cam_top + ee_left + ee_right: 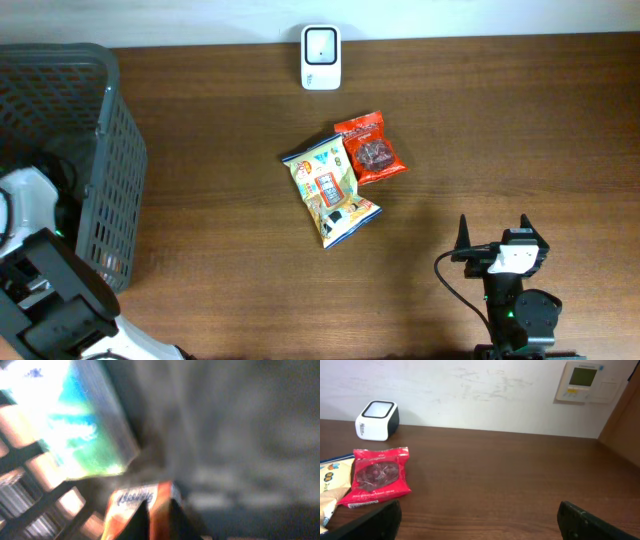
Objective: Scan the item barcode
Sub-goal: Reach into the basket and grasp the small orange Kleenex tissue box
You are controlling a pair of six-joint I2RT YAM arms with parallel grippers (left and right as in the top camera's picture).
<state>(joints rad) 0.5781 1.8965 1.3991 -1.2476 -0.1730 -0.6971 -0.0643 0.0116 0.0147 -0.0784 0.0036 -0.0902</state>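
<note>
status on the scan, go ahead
Right gripper open, idle. Left gripper down in the basket at an orange packet, grip unclear. Yellow bag and red bag lie before the scanner.

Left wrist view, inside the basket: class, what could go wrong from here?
1. The blur leaves the grip on the orange packet unconfirmed; it might slip on lifting from the basket.
2. The blue-green pack lies close to it and might be dragged along.
3. The yellow bag and red bag lie before the scanner and might be knocked.
</note>
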